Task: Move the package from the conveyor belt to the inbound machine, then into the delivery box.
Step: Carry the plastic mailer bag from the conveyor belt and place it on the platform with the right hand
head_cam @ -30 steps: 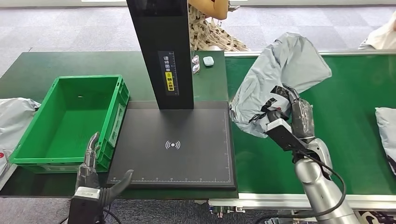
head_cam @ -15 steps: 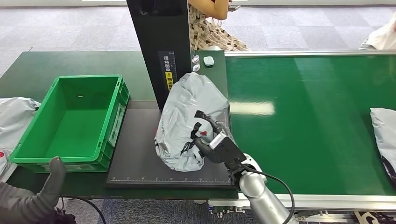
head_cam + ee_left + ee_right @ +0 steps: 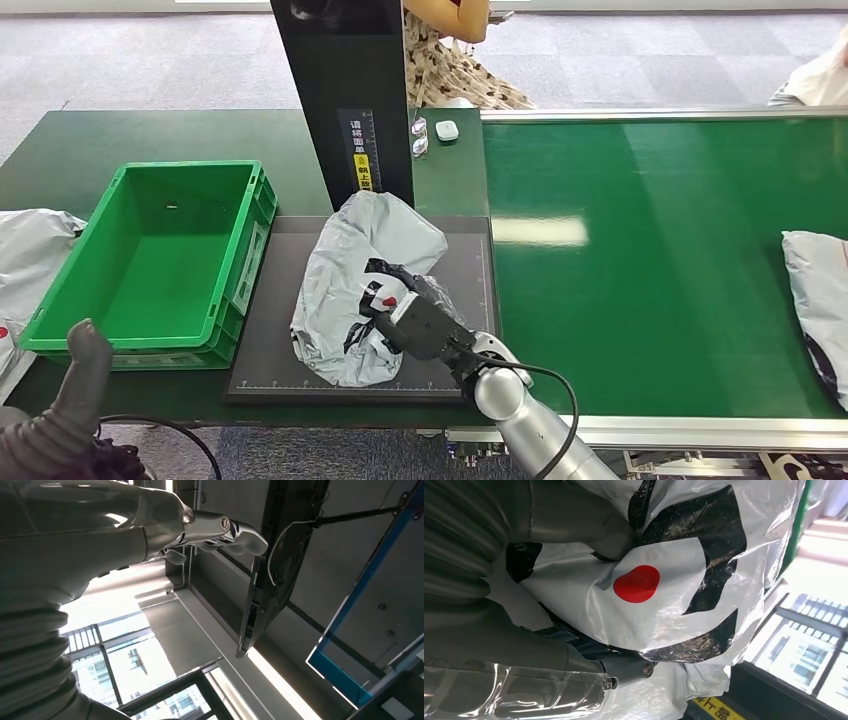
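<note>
Taking the black scanning plate of the inbound machine [image 3: 270,330] as my landmark, I start at the far left, where pale bags [image 3: 30,250] lie well clear of it. Lower down on that side my left hand [image 3: 85,375] stands raised with one digit pointing up; in the left wrist view my fingers [image 3: 235,530] stretch out apart with nothing in them, so it is idle and spread. I judge it waits there to receive or steady the load.

Just beside the plate's left edge sits the green delivery box [image 3: 60,290], open-topped and touching or nearly touching the plate, which makes the final transfer a short one.

On the plate itself lies the grey package [image 3: 375,235], slumped in front of the machine's black column [image 3: 345,100]. My right hand [image 3: 405,310] grips its crumpled near side; the right wrist view shows my fingers [image 3: 589,525] bunching the printed plastic around a red dot (a soft bag gives no firmer hold). I judge the package is held here so the machine can read it.

Right of the plate runs the green conveyor belt [image 3: 650,260], carrying another pale package [image 3: 815,275] at its far end.
</note>
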